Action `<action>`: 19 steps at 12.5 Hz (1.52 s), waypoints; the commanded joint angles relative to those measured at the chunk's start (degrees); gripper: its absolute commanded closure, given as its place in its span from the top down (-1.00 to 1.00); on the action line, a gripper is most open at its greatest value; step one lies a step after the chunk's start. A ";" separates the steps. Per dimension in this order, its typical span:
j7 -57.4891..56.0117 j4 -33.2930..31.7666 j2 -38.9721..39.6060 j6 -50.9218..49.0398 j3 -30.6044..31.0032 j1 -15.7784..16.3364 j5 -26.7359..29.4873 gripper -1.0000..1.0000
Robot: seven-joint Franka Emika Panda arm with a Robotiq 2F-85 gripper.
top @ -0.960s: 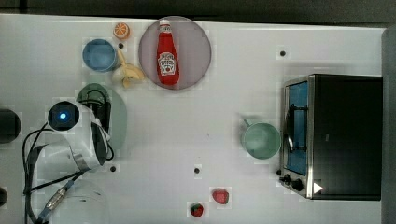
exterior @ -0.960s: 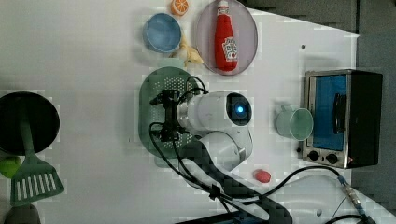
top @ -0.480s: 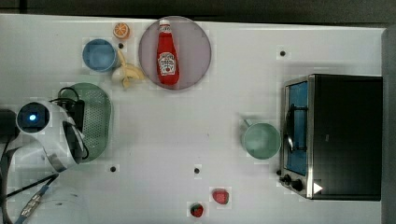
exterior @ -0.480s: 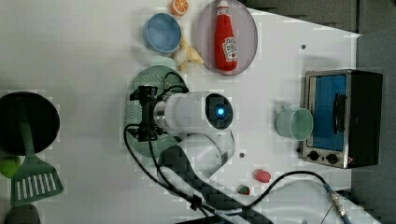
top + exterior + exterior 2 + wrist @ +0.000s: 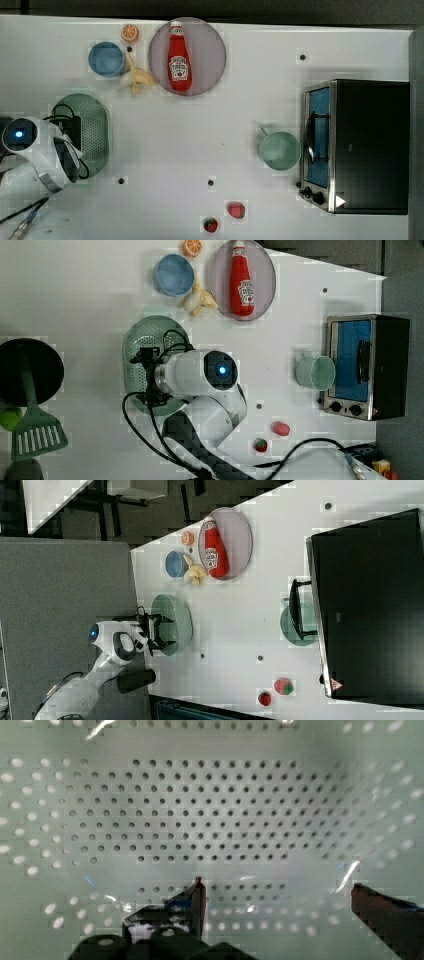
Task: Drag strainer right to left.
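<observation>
Spread end effector (image 5: 275, 895) inside strainer (image 5: 92, 130) (blue cup (image 5: 106, 58), banana (image 5: 135, 77) nearby)

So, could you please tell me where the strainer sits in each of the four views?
Top view: strainer far left, below the blue cup.
Left view: left of centre, below that cup, arm over it.
Right view: left of centre, below the cup.
Wrist view: its perforated bottom, close up.
</observation>
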 commanded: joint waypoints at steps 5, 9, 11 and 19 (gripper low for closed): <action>-37.62 0.99 -28.05 -25.31 -19.44 -3.84 -0.78 1.00; -52.64 2.58 -41.43 -40.45 -33.35 -4.69 -12.37 1.00; -63.01 2.52 -46.37 -46.13 -37.98 -4.81 -18.22 1.00; -67.04 0.47 -50.09 -49.11 -42.64 -4.88 -19.58 1.00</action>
